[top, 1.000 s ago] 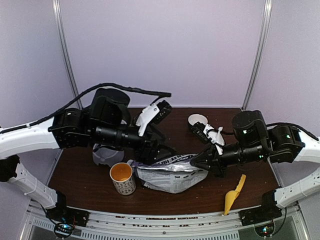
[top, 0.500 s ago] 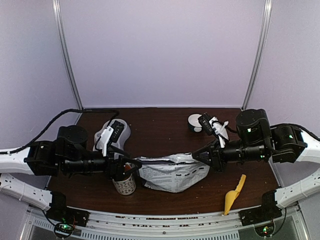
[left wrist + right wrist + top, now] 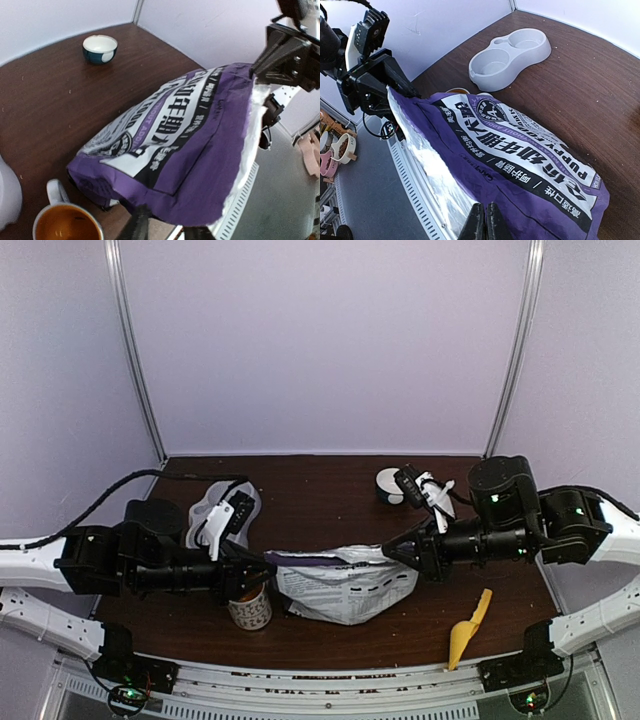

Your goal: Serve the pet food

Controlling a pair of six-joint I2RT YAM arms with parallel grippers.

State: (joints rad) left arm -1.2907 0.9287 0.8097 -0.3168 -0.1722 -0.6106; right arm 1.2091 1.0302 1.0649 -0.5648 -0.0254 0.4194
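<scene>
On the table, far left, the left gripper hangs over the patterned mug, and its jaws are still closing on one end of the pet food bag's mouth. The purple bag, white-banded with black lettering and lined with silver foil, stands upright mid-table, its top edge pulled taut. At the right, the right gripper has its jaws clamped on the other end. The kibble stays hidden inside. I'd say they are about to spread the mouth; the next move calls for tipping it toward the grey twin bowl without spilling.
</scene>
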